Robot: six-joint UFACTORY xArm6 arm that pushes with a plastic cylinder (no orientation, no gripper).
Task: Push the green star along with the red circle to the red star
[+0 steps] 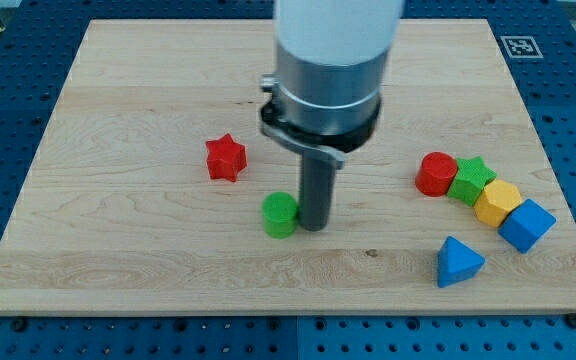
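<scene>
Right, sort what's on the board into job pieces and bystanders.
Job: green star, touching red circle at the view's right; red star; my tip.

Bystanders: green circle just left of my tip, yellow block, blue block, blue triangle.

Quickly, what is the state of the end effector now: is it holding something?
End effector: a dark rod, no jaws, holding nothing. My tip rests on the wooden board, right beside the green round block, on the view's right.

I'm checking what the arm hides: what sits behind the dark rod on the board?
Only the green circle and bare wood board show around the rod; the strip directly behind it is covered. My tip rests just right of the green circle.
</scene>
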